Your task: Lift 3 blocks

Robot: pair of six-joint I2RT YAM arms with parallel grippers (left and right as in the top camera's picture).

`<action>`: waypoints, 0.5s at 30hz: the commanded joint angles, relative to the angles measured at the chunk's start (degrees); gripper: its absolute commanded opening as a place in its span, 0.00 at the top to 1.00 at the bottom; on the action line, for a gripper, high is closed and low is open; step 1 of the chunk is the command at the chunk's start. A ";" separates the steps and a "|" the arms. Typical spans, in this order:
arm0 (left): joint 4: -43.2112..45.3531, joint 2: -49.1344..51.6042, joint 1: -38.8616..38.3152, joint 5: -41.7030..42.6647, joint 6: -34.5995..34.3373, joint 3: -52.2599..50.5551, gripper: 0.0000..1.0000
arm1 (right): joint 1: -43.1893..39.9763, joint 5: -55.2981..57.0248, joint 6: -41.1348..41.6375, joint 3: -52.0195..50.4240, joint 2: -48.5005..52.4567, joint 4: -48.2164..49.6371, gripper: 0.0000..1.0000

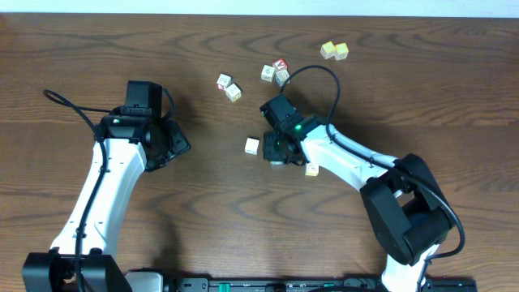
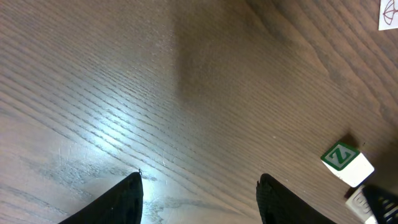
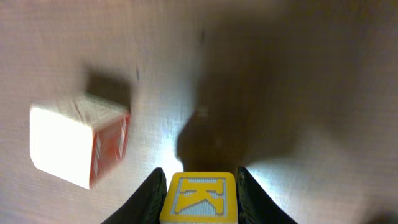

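My right gripper (image 3: 200, 177) is shut on a block with a yellow-framed letter K (image 3: 202, 199), one finger pressed to each side. In the overhead view this gripper (image 1: 277, 154) covers that block. A whitish block with a red-printed side (image 3: 74, 146) lies just left of it on the table, also visible from above (image 1: 252, 146). Another small whitish block (image 1: 312, 169) lies just to the right of the right gripper. My left gripper (image 1: 180, 146) hangs open over bare wood (image 2: 199, 180), far to the left of these blocks.
Two cubes (image 1: 229, 87) lie at the back centre, a cluster with a red-topped cube (image 1: 277, 71) to their right, and a pale yellow pair (image 1: 334, 51) further right. The left wrist view has a green Z cube (image 2: 347, 163) at its right edge.
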 commanded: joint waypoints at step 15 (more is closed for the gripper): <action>-0.17 -0.09 0.26 -1.01 -0.31 0.61 0.41 | -11.30 -14.82 -4.79 -0.26 0.55 -2.86 0.73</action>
